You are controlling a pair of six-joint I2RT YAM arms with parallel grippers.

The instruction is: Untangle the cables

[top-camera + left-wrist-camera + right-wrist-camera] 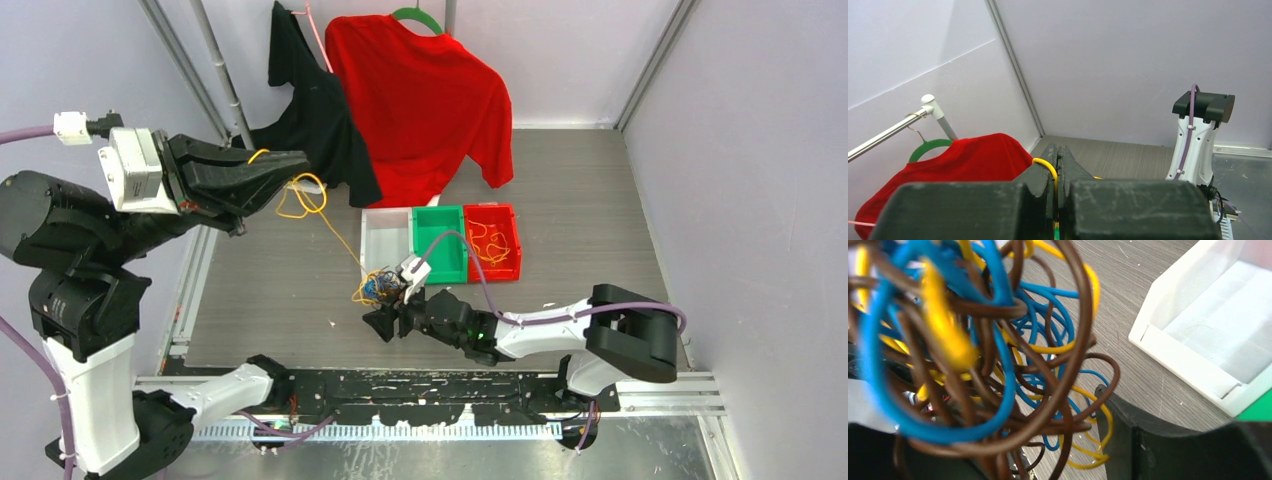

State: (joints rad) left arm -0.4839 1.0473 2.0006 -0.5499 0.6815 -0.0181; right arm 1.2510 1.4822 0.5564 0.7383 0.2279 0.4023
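The cables form a knot [378, 287] of blue, brown and yellow strands hanging above the floor in front of the white bin. One yellow cable [330, 225] rises from it up to my left gripper [292, 165], which is raised at the left and shut on it. In the left wrist view the yellow cable [1046, 165] loops over one finger and runs down between the closed jaws of the gripper [1058, 150]. My right gripper [390, 312] is at the knot's near side, open. The tangle [988, 350] fills the gap beside its right finger [1153, 440]; the other finger is hidden.
A white bin [385, 240], a green bin [440, 262] and a red bin [512, 245] stand side by side behind the knot; several orange strands lie in the red one. A red shirt [420, 100] and a black garment [310, 110] hang at the back.
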